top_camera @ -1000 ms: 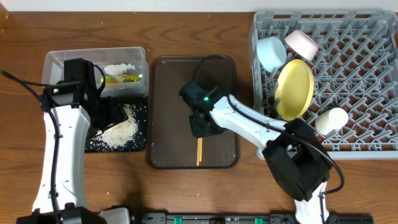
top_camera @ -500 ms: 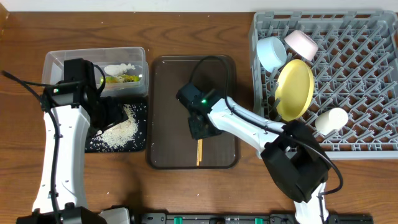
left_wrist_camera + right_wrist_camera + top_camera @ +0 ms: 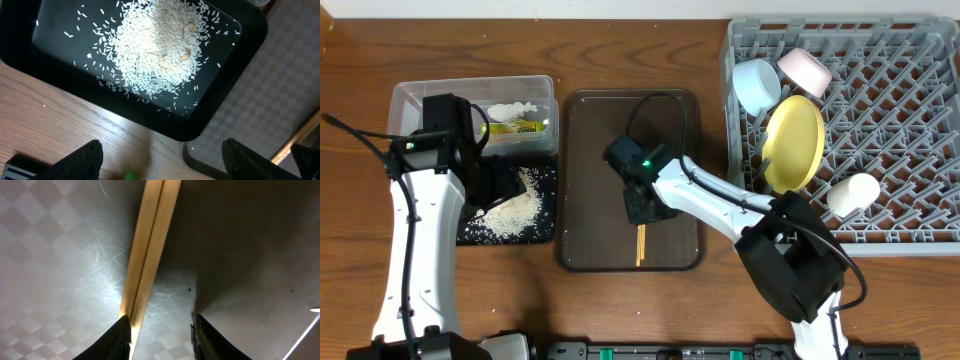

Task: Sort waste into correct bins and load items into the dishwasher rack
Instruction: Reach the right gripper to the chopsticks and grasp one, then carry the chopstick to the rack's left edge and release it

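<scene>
Seeing my right fingers [image 3: 116, 342] slightly parted astride the chopsticks [image 3: 150, 240] flat on the brown tray [image 3: 590, 130], I'd centre the pair, now hugging one finger, then pinch both low; left fingers [image 3: 82, 162] hang wide.

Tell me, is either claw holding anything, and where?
Nothing is held. The right gripper stands open astride the chopsticks without clamping them; the left gripper is open too, near the rice.

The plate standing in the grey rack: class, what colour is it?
The plate is pale yellow; the overhead view shows it best.
</scene>
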Action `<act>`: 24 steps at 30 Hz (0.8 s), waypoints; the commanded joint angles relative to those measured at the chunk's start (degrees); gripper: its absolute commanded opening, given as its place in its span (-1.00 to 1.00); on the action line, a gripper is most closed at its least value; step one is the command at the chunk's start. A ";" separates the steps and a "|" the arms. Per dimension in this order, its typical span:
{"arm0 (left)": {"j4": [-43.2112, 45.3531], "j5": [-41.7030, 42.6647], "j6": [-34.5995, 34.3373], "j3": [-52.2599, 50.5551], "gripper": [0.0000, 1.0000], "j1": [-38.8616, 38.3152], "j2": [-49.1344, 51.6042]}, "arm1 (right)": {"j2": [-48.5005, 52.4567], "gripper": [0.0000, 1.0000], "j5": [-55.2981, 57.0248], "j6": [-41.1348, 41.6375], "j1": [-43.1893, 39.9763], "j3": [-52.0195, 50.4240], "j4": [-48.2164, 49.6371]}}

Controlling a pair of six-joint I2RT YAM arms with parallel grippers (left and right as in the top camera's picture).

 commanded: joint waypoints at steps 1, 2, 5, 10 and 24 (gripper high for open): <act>-0.37 -1.09 -0.09 -0.22 0.57 0.00 -0.39 | 2.01 -0.24 1.01 1.90 0.90 -0.39 -0.37; -0.37 -1.09 -0.09 -0.22 0.57 0.00 -0.39 | 2.14 -0.24 1.05 2.23 0.94 -0.46 -0.63; -0.37 -1.09 -0.09 -0.22 0.58 0.00 -0.39 | 2.16 -0.23 1.86 2.25 0.87 -0.55 -1.60; -0.37 -1.09 -0.09 -0.22 0.57 0.00 -0.39 | 2.16 -0.56 2.97 2.25 0.37 -0.55 -2.23; -0.42 -1.09 -0.09 -0.22 0.57 0.00 -0.39 | 0.63 -0.98 -0.70 -1.97 -3.54 -0.44 -2.89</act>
